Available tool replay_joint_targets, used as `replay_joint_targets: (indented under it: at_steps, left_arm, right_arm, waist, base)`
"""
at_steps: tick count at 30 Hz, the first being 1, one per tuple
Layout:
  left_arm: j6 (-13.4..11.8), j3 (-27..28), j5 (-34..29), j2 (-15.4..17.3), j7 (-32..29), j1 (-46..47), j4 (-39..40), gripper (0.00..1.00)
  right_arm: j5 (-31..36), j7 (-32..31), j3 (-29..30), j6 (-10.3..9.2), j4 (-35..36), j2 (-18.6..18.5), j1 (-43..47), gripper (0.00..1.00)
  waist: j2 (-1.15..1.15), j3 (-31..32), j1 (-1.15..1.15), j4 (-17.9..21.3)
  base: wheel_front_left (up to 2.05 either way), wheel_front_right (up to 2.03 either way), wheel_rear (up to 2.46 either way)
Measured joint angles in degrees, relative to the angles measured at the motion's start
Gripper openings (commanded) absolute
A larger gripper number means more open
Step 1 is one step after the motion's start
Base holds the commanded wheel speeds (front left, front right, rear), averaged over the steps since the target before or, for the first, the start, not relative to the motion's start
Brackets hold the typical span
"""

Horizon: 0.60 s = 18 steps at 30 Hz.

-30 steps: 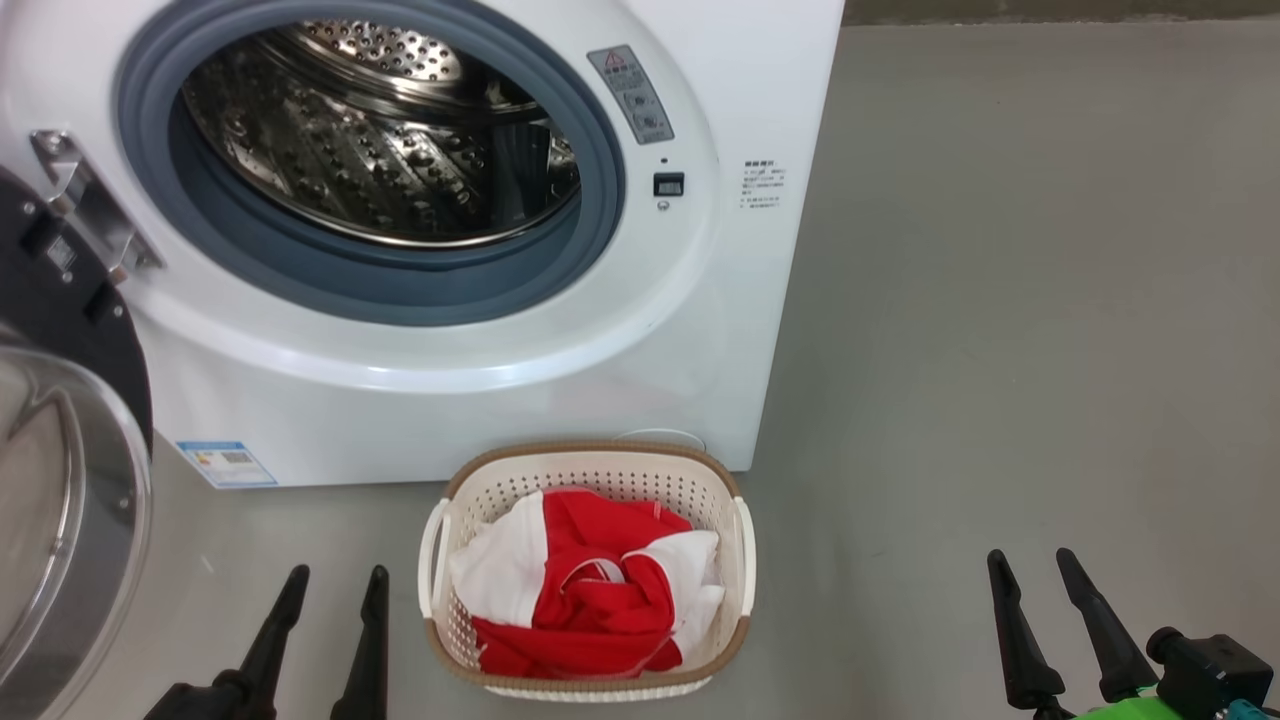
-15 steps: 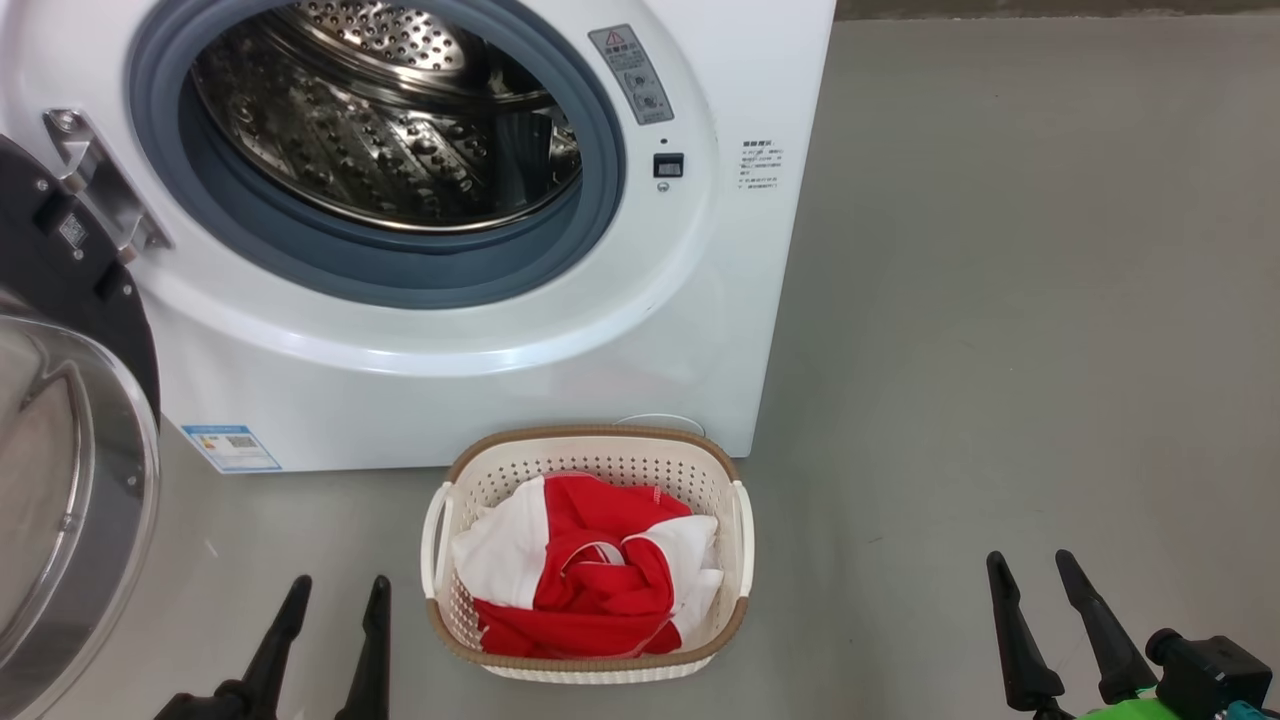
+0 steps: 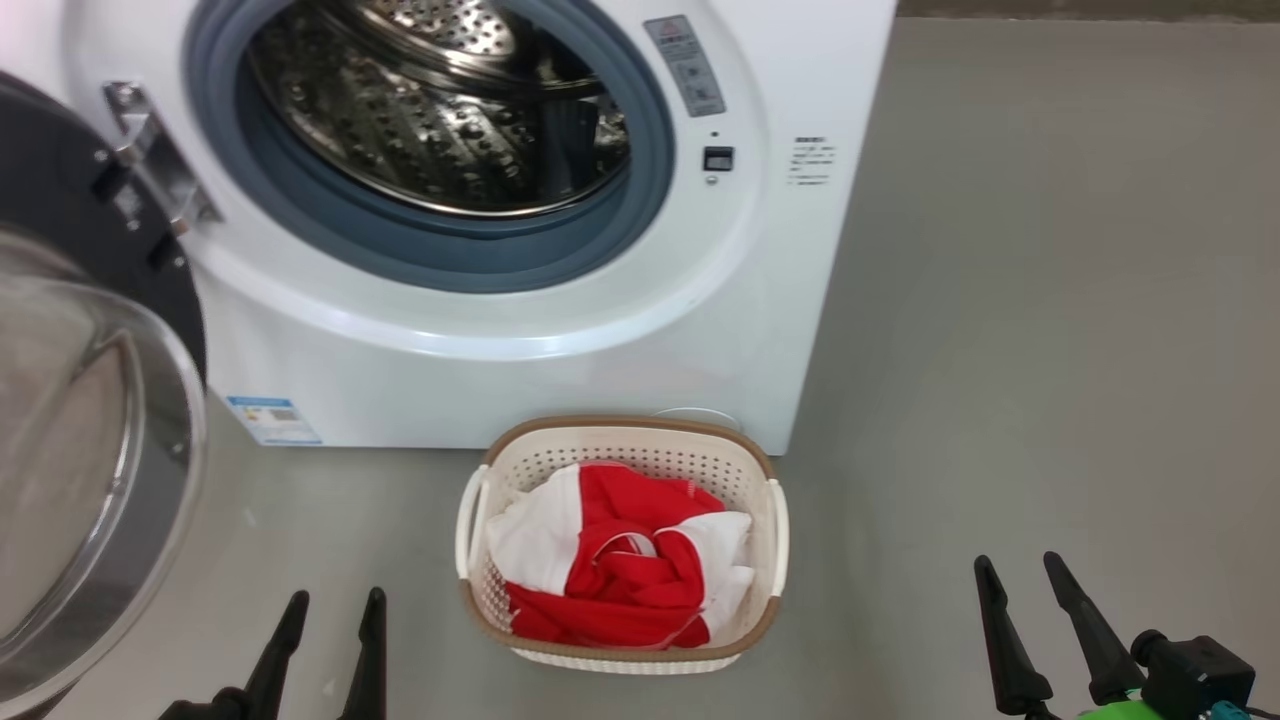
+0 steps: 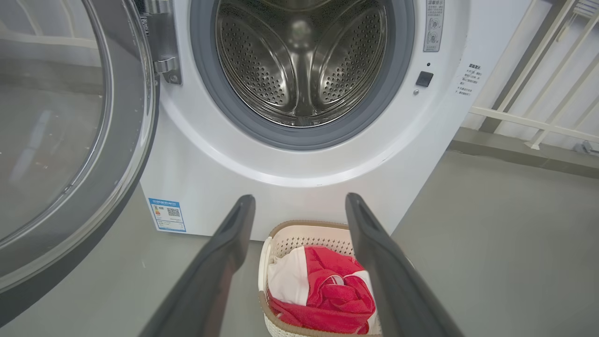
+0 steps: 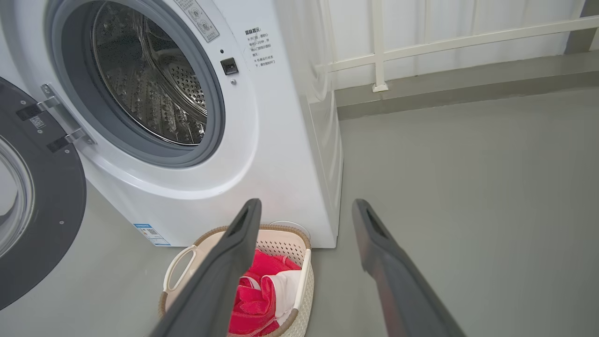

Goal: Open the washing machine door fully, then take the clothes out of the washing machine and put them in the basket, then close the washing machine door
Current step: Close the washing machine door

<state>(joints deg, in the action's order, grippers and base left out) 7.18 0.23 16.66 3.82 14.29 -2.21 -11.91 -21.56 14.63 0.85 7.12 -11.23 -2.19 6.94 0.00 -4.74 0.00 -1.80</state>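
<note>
Left gripper and right gripper both spread wide and empty, low over smooth grey floor; clothes in the basket.

Nearest: bare, even floor under and between both pairs of dark fingers, nothing pinched. Between the two grippers, closer to the left one and slightly ahead of its tips: cream perforated basket with brown rim and white handles, standing on the floor, holding crumpled red-and-white clothes. Just beyond the basket: white washing machine, blue label at its lower corner, grey gasket around perforated steel drum. Ahead and left of the left gripper: washing machine door swung wide open on its metal hinge, black rim, clear glass bowl. Farthest, beyond the right gripper: raised grey kerb and white railing.
</note>
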Motion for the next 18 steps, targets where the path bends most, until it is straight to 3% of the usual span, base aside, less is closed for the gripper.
replay_joint_targets:
  at_steps: [18]
  left_arm:
    - [0.0,1.2,1.0,-1.2,0.0,0.0,-4.2,1.0]
  right_arm:
    - [0.5,0.0,-6.1,0.0,-2.9,-3.6,-2.7,1.0]
  waist:
    - [0.0,0.5,0.0,-14.5]
  base:
    - [0.0,0.0,0.0]
